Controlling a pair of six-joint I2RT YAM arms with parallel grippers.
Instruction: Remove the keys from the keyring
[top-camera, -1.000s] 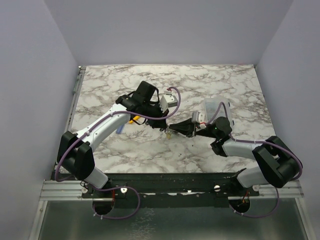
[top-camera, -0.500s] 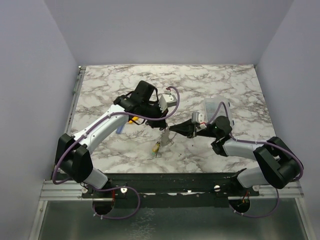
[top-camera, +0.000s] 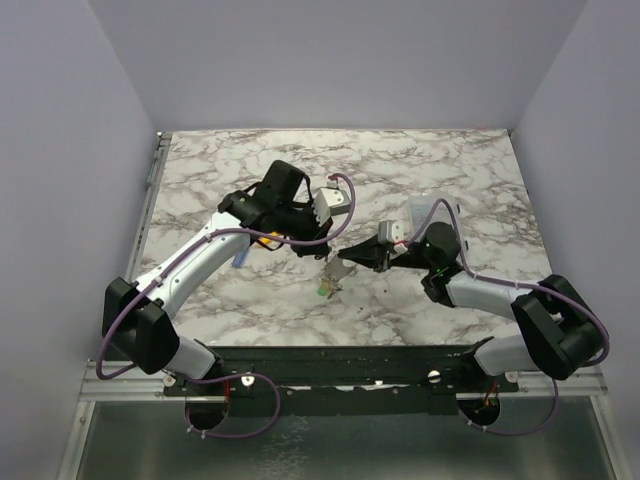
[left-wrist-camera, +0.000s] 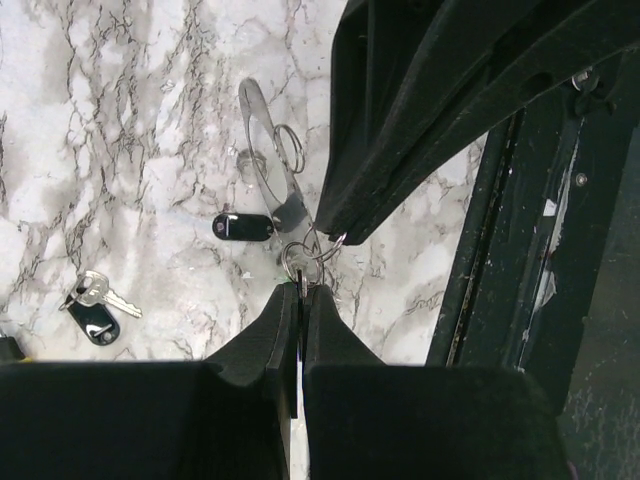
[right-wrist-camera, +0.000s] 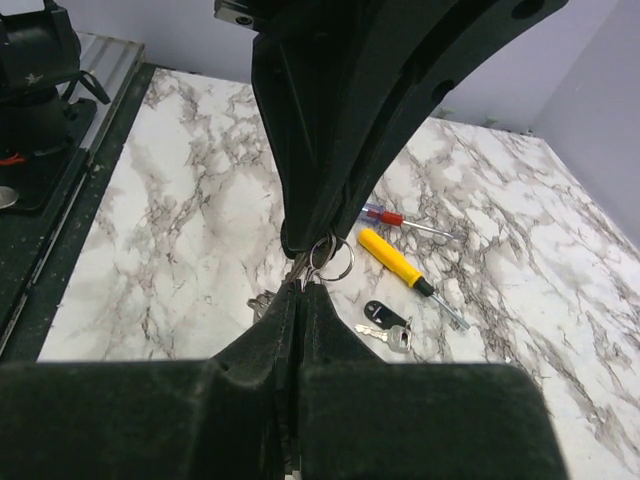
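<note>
My left gripper and right gripper meet tip to tip above the middle of the marble table. Both are shut on the wire keyring, each from its own side. In the left wrist view the keyring sits right at my closed fingertips. Under it hang a long silver metal piece and a black tag. From above, a green-tagged key dangles below the grippers. A loose key with a black tag lies on the table; the right wrist view shows this loose key too.
A yellow screwdriver and a red-handled one lie on the marble beyond the grippers. The dark base rail runs along the near table edge. Lilac walls close in the left, right and back sides.
The hanging bunch still swings below the two grippers, now showing a green tag. My left arm has shifted slightly up and left. Both grippers stay shut.
</note>
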